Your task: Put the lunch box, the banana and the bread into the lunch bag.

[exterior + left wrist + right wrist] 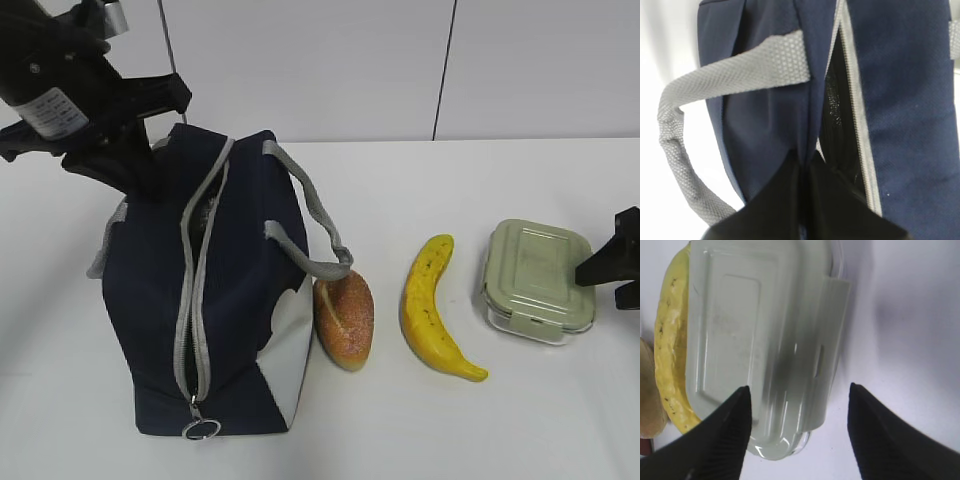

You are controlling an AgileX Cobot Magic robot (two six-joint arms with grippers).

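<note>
Fingers of left gripper (802, 167) pressed together on the bag (215, 290) fabric beside its open zipper, upper left of exterior view. Right gripper (797, 390) spread wide over the box (537, 280), far right. Bread (345, 318) touches bag; banana (432, 308) lies between bread and box.
</note>
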